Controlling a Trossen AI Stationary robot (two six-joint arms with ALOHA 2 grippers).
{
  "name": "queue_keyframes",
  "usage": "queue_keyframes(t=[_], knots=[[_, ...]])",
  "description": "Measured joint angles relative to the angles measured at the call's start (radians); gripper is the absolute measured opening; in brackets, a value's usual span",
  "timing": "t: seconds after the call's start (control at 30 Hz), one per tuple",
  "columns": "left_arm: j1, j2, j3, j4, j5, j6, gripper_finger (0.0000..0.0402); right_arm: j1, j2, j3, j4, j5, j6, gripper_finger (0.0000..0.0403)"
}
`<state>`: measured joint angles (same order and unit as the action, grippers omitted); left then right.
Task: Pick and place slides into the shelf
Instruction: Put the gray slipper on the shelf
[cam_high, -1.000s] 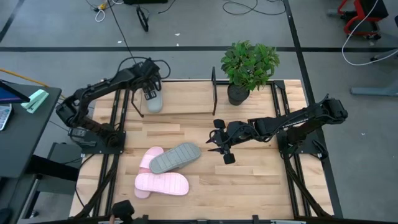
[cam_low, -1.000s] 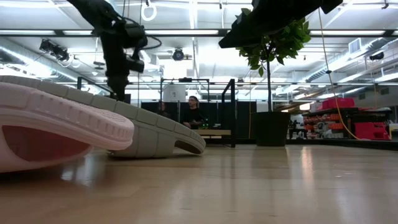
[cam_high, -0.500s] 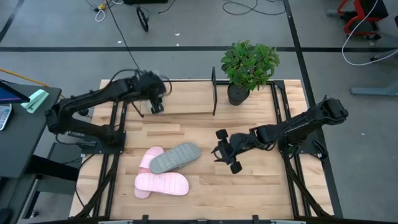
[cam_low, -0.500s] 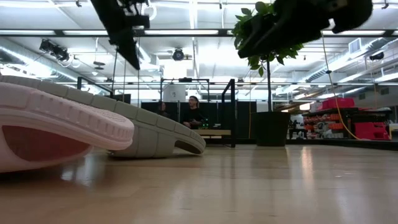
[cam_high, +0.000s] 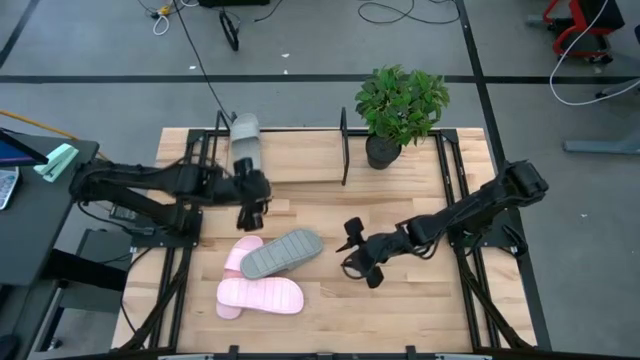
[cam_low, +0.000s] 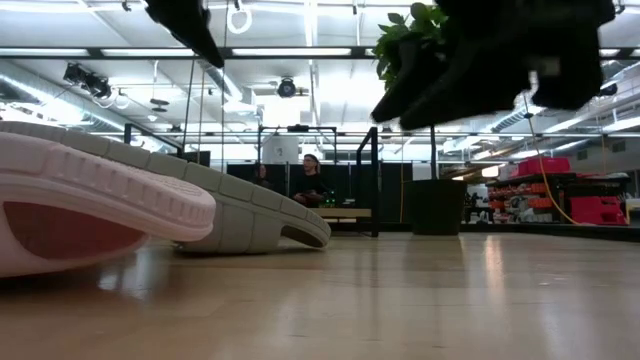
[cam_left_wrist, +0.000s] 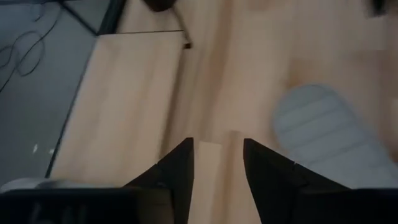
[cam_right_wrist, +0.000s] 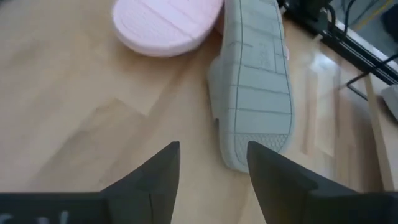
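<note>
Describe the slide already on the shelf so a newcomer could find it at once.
Start at the potted plant at the table's far edge, then follow the shelf toward the left arm's side. At its far end one sage grey-green slide lies alone; the other grey-green slide lies near the table's middle, overlapping the pink slides.

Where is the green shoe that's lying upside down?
In the high view the upside-down green slide lies sole-up near the table's front left, resting across a pink slide, with the other pink slide just in front.
</note>
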<state>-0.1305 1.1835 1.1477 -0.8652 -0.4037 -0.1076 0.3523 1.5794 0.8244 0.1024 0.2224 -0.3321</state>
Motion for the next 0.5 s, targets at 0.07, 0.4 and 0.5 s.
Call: queue_keyframes(t=[0.07, 0.4, 0.5], knots=[[-0.063, 0.000, 0.000, 0.000, -0.006, -0.045, 0.0138, 0.000, 0.037, 0.011, -0.001, 0.049, -0.023, 0.0200], [-0.356, 0.000, 0.000, 0.000, -0.139, -0.277, 0.0128, -0.003, 0.147, 0.092, 0.084, 0.130, -0.124, 0.0217], [-0.412, 0.000, 0.000, 0.000, -0.158, -0.330, 0.0128, -0.009, 0.186, 0.124, 0.083, 0.129, -0.162, 0.0221]])
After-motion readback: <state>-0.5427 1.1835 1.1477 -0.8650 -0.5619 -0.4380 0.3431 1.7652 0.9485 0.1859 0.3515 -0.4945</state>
